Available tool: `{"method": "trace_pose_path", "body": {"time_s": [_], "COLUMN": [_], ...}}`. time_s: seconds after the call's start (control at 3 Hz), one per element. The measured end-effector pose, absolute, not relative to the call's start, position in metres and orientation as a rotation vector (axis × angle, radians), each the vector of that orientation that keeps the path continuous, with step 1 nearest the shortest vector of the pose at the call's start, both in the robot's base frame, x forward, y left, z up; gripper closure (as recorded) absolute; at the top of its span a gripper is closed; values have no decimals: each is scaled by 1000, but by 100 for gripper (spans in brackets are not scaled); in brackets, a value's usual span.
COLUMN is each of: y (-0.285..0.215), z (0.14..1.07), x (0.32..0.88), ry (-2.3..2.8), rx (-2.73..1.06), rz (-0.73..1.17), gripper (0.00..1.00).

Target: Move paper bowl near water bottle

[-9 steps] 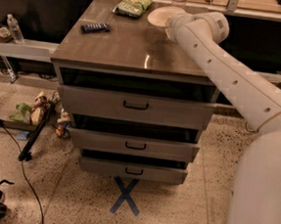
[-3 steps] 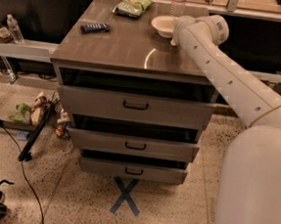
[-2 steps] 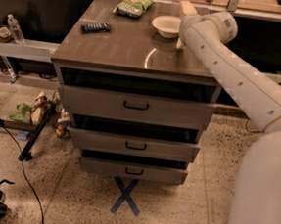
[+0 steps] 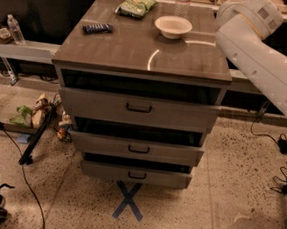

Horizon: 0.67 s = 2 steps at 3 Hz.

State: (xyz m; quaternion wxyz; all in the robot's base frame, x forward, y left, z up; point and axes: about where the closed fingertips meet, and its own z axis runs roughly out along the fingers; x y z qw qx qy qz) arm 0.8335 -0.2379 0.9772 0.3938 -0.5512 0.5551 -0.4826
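Observation:
The paper bowl (image 4: 173,26) is a cream-white shallow bowl standing upright on the far part of the wooden cabinet top (image 4: 139,51). The clear water bottle (image 4: 182,3) stands just behind it at the top's back edge, its upper part cut off by the frame. A small gap lies between bowl and bottle. My white arm (image 4: 259,51) reaches in from the right, with its elbow near the top right corner. The gripper is mostly hidden behind the wrist, at the upper edge of the frame.
A green snack bag (image 4: 136,5) lies at the back left of the top and a dark blue bar (image 4: 97,28) on the left side. The cabinet has three drawers (image 4: 139,108). A smaller bottle (image 4: 15,29) stands on a shelf at far left. Cables run across the floor.
The arm has drawn back from the bowl, up and to the right, and the gripper is now mostly hidden by the wrist at the frame's upper edge. The bowl stays in front of the bottle.

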Motion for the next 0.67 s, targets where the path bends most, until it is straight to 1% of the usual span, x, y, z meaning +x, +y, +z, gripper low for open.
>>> {"method": "trace_pose_path", "body": {"time_s": [0.33,0.67], "y": [-277,-277], "z": [1011,1015], "x": [800,803], "ry": [1422,1411], "rx": [-1243,-1225], "rz": [-1319,-1335], "gripper": [0,0]}}
